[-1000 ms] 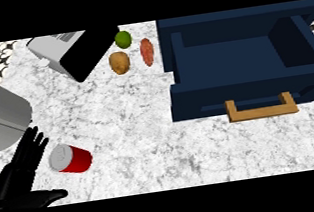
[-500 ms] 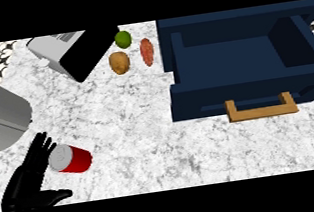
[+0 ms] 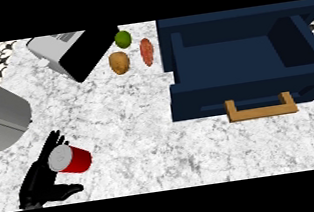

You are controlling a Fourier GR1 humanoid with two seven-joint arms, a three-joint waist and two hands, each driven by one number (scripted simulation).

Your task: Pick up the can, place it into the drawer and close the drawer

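1. The can (image 3: 72, 159), red with a grey top, is seen on the marble counter (image 3: 143, 145) at the lower left. It appears upright and is well apart from the drawer (image 3: 251, 92).
2. The left hand (image 3: 42, 180) is placed against the can's left side. Its fingers (image 3: 51, 145) are held fairly straight along the can, and the thumb (image 3: 66, 190) is stuck out below it. The hand is judged wide, with nothing closed round the can yet. Contact at the fingers looks likely but cannot be confirmed.
3. The right hand is not shown anywhere.
4. The navy drawer is seen pulled open at the right, and nothing is seen inside. Its wooden handle (image 3: 261, 111) is turned toward the lower edge of the view.
5. Other items are noted at the top, left of the drawer: a lime (image 3: 123, 38), a potato (image 3: 119, 63), an orange-red root vegetable (image 3: 147, 52) and a grey and black appliance (image 3: 74, 51). None of them lies between the can and the drawer.
6. Progress is judged early, in the grasp-approach stage. The can is not lifted, not carried and not in the drawer.
7. Left to be done: the fingers are to be closed on the can, the can lifted, carried right across the counter and set into the open compartment. The drawer is then to be pushed shut.
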